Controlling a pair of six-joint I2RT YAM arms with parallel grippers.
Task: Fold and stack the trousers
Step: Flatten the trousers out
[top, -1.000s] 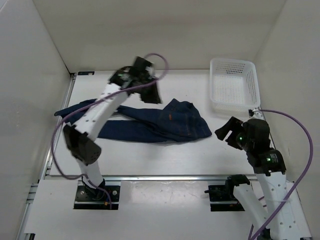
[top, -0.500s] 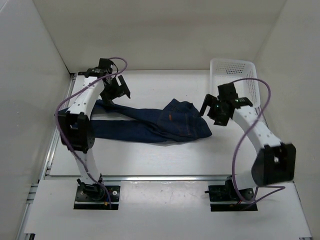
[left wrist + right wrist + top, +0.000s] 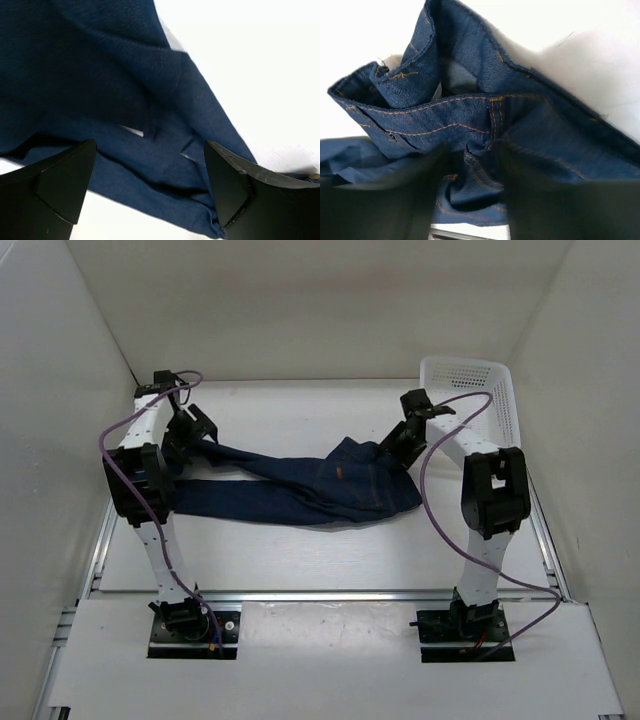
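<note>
The trousers (image 3: 300, 490) lie stretched between the left claw (image 3: 192, 430) and the right claw (image 3: 396, 442).

Dark navy denim trousers (image 3: 300, 495) show orange-tan stitching; the mesh basket (image 3: 462, 362) is white.

Trousers (image 3: 350, 485) left of basket (image 3: 465, 361)

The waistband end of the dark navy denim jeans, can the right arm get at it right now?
Probably yes. The right gripper hangs just over the waistband of the dark navy denim jeans, jaws apart, closing on the denim between them.
</note>
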